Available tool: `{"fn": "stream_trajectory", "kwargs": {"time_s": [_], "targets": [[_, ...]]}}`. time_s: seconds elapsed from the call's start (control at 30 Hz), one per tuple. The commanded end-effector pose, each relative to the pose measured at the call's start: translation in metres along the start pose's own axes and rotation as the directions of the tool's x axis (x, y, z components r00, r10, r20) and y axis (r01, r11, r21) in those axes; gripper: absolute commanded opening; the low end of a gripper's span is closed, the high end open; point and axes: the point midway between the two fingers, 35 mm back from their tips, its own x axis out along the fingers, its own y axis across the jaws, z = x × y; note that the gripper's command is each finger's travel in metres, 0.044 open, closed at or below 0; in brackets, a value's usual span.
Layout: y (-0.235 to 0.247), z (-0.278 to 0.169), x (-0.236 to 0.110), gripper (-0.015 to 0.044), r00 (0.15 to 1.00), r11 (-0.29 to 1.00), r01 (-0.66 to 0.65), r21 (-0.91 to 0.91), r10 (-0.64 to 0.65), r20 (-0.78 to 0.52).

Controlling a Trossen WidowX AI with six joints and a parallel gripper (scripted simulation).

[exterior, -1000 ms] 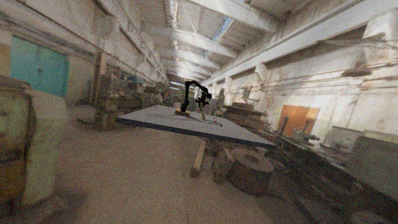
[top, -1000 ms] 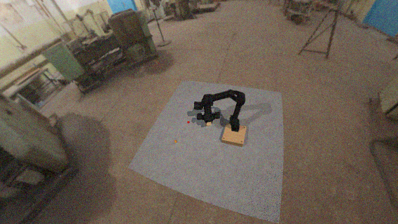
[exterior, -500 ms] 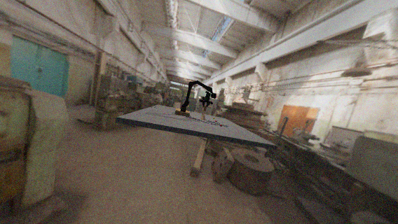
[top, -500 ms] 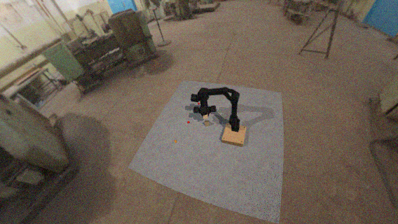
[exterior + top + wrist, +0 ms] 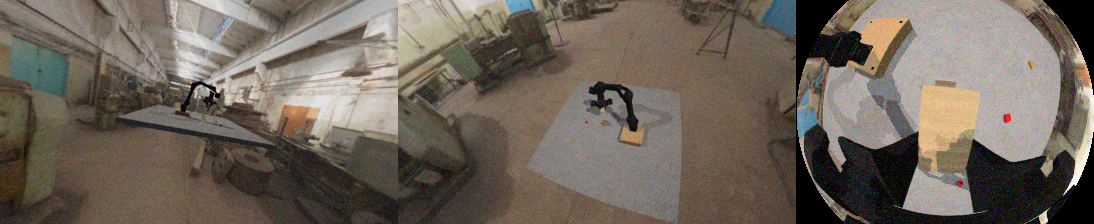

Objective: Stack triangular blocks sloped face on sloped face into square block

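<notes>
My gripper is shut on one tan triangular block and holds it in the air above the grey table. In the wrist view the held block fills the middle between the dark fingers. The other triangular block lies on the table beside the arm's shadow, a little in front of the gripper and apart from it. In the wrist view it is mostly hidden behind the held block.
The arm's wooden base stands right of the lying block. A small red cube and a small orange cube lie on the table to the left. The table's edges are far off.
</notes>
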Motion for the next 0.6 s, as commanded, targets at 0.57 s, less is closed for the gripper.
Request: {"fn": "stream_trajectory", "kwargs": {"time_s": [0.57], "targets": [[-0.003, -0.015, 0.046, 0.0, 1.0, 1.0, -0.007, -0.016, 0.007, 0.003]]}}
